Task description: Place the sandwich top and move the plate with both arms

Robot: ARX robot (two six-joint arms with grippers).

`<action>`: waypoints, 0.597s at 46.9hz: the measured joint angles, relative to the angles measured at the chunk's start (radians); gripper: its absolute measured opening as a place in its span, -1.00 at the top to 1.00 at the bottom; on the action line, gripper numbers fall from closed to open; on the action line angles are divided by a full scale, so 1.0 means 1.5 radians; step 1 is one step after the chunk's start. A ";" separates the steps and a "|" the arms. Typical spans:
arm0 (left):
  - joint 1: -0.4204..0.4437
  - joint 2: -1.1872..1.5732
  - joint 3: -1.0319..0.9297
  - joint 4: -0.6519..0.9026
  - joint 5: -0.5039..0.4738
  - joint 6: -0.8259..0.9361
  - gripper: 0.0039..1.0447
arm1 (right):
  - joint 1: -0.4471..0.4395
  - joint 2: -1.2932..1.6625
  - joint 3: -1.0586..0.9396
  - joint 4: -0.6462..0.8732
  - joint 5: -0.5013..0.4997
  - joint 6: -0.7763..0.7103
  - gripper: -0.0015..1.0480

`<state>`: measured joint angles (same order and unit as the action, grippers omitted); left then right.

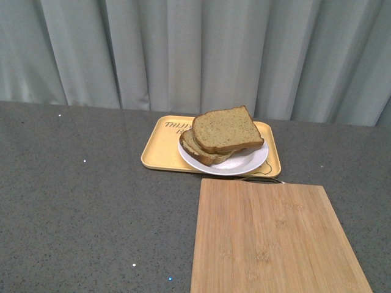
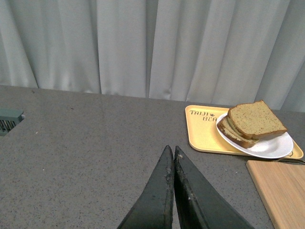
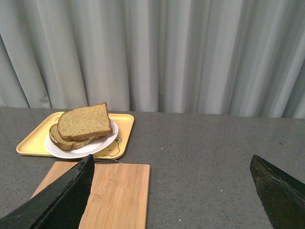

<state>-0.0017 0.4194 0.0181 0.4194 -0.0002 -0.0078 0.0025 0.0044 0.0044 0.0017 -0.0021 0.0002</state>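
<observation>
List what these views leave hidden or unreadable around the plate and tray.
- Sandwich filling: hidden under the sandwich top in every view.
- Tray lettering: front view, partly covered by the bread and the plate.
- Dark item behind the cutting board: too thin to identify.
- Both arms: absent from the front view.

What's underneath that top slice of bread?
Under the top slice lies another bread slice, on a white plate on a yellow tray. Any filling between the slices is covered.
</observation>
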 joint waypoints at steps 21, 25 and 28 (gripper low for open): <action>0.000 -0.110 0.000 -0.107 0.000 0.000 0.93 | 0.000 0.000 0.000 0.000 0.000 0.000 -0.82; 0.000 -0.130 0.000 -0.127 0.000 0.000 0.93 | 0.000 0.000 0.000 0.000 0.000 0.000 -0.82; 0.000 -0.142 0.000 -0.139 0.000 0.000 0.93 | 0.000 0.000 0.000 0.000 0.000 0.000 -0.82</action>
<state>-0.0017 0.2066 0.0177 0.2104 -0.0002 -0.0078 0.0021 0.0044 0.0048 0.0017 -0.0021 0.0002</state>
